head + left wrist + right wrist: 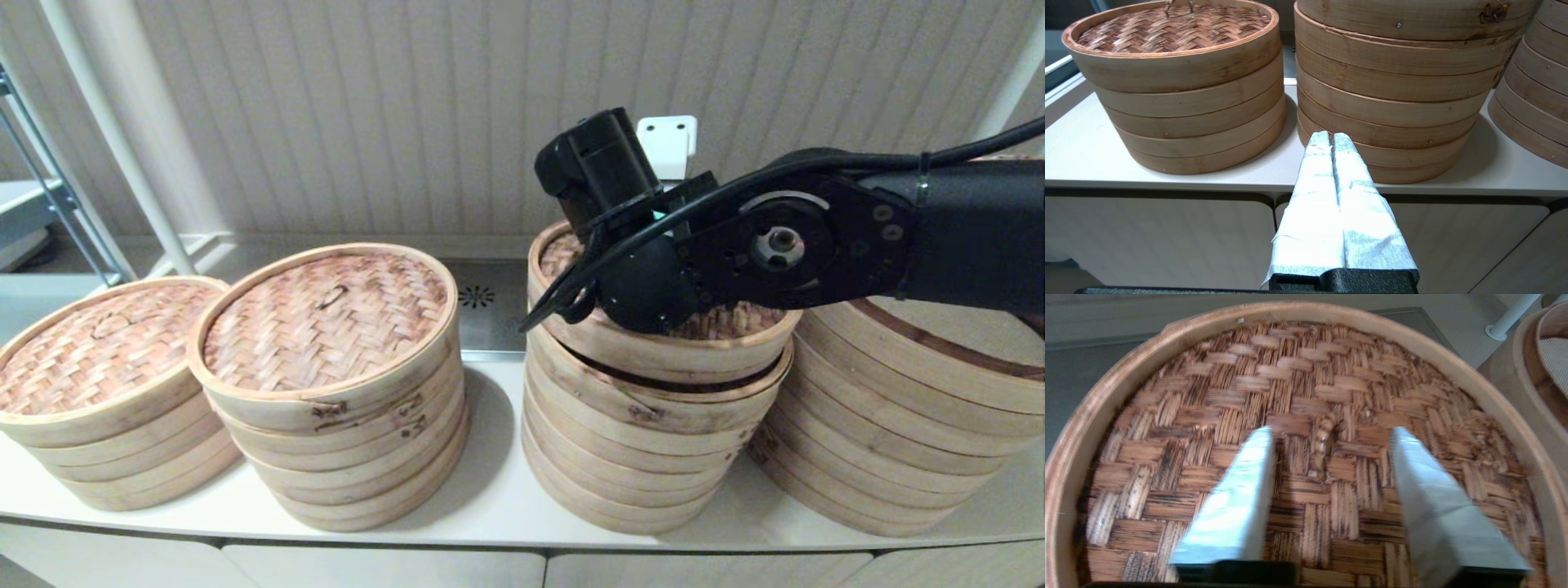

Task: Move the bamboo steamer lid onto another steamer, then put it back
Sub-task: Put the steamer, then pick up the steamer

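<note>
The bamboo steamer lid [653, 353], with a brown woven top, lies on the third stack from the left, and a dark gap shows under its rim. My right gripper [1332, 430] hangs open just above the weave [1306, 375]. Its two fingers stand either side of the small twisted loop handle [1325, 435] without touching it. In the head view my right wrist [653, 286] covers most of that lid. The rightmost stack [898, 384] has no lid and shows a pale liner inside. My left gripper [1330, 136] is shut and empty, parked low in front of the counter.
Two more lidded stacks stand on the left, one at the far end [102, 359] and a taller one [326, 327] beside it. The white counter [490, 498] has a narrow gap between the middle stacks. A metal vent plate [478, 298] and a white post [122, 131] stand behind.
</note>
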Controlling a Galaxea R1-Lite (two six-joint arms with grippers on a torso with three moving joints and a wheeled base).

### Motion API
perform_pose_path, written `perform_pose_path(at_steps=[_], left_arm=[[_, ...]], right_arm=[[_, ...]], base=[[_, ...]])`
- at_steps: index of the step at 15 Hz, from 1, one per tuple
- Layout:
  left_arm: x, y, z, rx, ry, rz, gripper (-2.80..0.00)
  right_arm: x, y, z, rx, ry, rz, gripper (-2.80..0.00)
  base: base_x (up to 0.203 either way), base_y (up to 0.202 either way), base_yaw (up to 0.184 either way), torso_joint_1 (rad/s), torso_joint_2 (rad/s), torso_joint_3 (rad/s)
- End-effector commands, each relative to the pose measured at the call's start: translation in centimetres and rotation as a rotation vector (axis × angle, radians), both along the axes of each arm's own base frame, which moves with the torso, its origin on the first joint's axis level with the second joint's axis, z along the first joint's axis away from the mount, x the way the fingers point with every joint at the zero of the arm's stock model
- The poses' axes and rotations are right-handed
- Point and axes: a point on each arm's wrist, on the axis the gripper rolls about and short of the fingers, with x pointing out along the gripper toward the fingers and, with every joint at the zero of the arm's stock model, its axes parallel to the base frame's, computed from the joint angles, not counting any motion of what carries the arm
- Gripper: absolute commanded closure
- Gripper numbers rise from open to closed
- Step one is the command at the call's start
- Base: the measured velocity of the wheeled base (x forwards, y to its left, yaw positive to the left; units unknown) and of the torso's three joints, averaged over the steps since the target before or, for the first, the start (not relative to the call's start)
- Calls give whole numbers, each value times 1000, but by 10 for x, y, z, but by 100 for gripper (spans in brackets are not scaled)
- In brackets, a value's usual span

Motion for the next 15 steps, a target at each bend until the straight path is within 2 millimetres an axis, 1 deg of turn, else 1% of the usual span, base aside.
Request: perform_pose_path(at_steps=[1,4,6,7,9,11,12,13,15], left_arm=[[2,0,-9,0,30,0,0],[2,0,-9,0,30,0,0],[2,0,-9,1,31,0,0],[2,0,-9,2,31,0,0],[3,0,-9,2,33,0,0],[2,0,-9,2,31,0,0],[3,0,-9,2,32,0,0],[2,0,-9,2,31,0,0],[2,0,-9,4,34,0,0]], right_arm=[[-5,-8,13,23,-26,-9,-280],[-27,-36,52,69,-87,-15,-280],[-49,-65,79,98,-134,-27,-280],[-60,-80,89,103,-151,-37,0],[-83,-116,105,98,-178,-71,0],[-106,-151,111,57,-181,-111,0],[-121,-167,115,35,-185,-119,0],[-141,-183,119,19,-199,-120,0],[-192,-222,128,-27,-241,-118,0]], base=[[0,0,0,0,0,0],[0,0,0,0,0,0],[0,0,0,0,0,0],[0,0,0,0,0,0],[0,0,0,0,0,0],[0,0,0,0,0,0],[0,0,0,0,0,0],[0,0,0,0,0,0],[0,0,0,0,0,0]])
